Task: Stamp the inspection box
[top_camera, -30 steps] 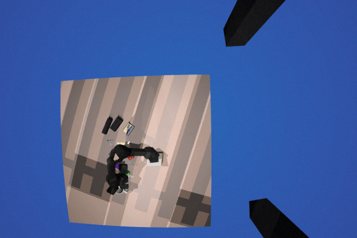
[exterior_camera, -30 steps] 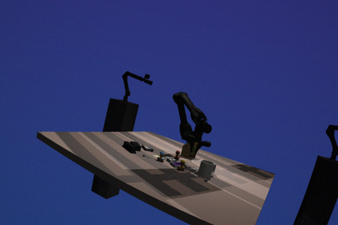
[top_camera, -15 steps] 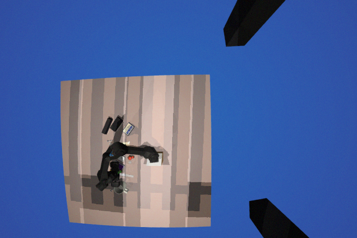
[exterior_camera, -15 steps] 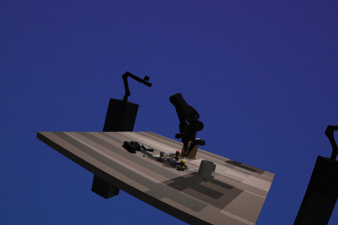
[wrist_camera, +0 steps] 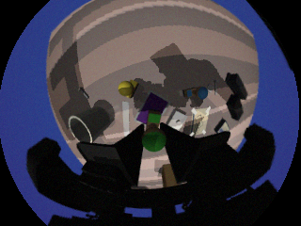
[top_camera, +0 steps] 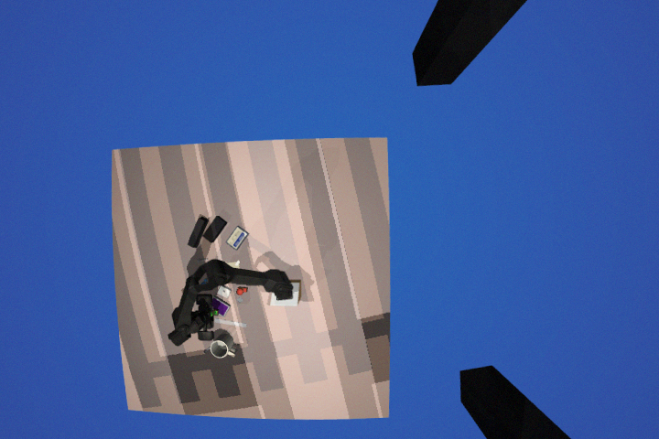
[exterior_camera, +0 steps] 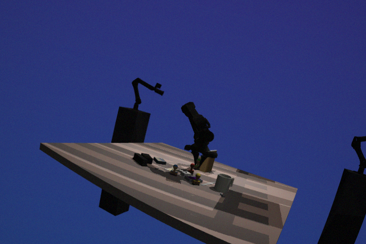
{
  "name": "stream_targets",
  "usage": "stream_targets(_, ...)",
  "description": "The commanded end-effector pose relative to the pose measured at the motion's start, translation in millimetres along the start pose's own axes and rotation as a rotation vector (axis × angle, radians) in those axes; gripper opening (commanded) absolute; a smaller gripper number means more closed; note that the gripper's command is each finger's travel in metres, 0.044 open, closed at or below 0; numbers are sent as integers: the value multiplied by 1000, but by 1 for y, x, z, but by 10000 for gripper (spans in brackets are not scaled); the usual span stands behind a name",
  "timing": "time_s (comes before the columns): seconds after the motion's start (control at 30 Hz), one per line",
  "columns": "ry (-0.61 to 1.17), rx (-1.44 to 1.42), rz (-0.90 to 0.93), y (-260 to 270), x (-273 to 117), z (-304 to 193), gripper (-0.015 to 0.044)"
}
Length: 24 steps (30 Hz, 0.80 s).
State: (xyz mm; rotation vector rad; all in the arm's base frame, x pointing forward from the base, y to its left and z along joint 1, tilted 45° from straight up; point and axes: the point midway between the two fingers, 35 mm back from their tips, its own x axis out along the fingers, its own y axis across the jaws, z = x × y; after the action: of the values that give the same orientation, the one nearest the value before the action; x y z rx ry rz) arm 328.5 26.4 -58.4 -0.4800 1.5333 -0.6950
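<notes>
Gripper (wrist_camera: 152,134) pinches the green-knobbed stamp (wrist_camera: 152,141) upright; in the wrist view the purple ink pad (wrist_camera: 150,105) lies just ahead at twelve o'clock, close beyond the knob

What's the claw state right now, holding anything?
Claw: closed on the green-knobbed stamp, held between its fingers in the wrist view.
</notes>
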Motion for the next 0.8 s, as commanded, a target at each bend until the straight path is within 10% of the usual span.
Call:
stream_targets(0.0, -1, -1, -5, -1, 4, 1, 0)
stream_targets(0.77, -1, -1, -5, -1, 19, 1, 0)
